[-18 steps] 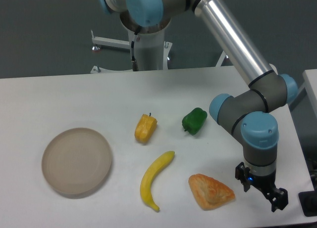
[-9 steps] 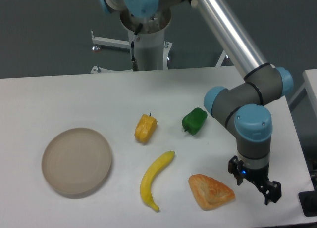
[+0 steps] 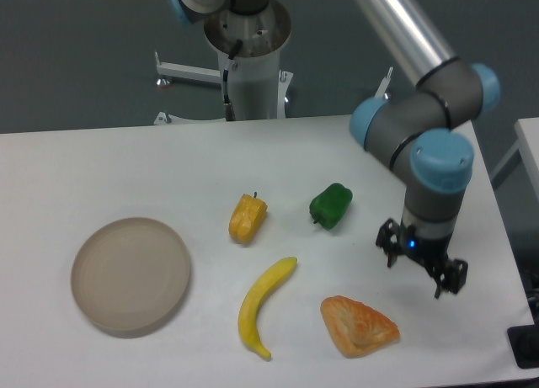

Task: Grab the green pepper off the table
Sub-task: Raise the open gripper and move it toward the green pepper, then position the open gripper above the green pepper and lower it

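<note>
The green pepper (image 3: pixel 331 205) is small, glossy and dark green. It lies on the white table (image 3: pixel 101 169) right of centre. My gripper (image 3: pixel 418 267) hangs to the pepper's right and a little nearer the front edge, apart from it and above the tabletop. Its two dark fingers stand apart with nothing between them.
A yellow-orange pepper (image 3: pixel 247 218) lies left of the green one. A banana (image 3: pixel 263 305) and a croissant-like pastry (image 3: pixel 357 326) lie nearer the front edge, the pastry just left of and below my gripper. A round beige plate (image 3: pixel 130 274) sits at the left.
My gripper has moved up and to the left, away from the table's front right corner and closer to the green pepper. The objects have not moved.
</note>
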Robot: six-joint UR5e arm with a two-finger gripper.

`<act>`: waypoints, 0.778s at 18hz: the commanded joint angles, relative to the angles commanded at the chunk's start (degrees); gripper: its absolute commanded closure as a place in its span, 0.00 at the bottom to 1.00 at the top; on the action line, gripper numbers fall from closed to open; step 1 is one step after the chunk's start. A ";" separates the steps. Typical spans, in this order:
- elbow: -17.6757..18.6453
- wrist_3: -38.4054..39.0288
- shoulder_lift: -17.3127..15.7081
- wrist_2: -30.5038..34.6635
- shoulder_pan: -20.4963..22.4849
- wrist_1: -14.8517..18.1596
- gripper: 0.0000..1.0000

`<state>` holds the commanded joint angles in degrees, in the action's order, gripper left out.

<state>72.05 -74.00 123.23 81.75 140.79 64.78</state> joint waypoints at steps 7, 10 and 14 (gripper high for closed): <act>10.03 4.74 -4.49 -5.55 3.26 -0.44 0.00; 13.98 6.33 -6.68 -7.13 3.88 -0.70 0.00; 18.73 5.80 -9.50 -7.13 3.79 -1.23 0.00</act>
<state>90.78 -68.20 113.73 74.62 144.58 63.54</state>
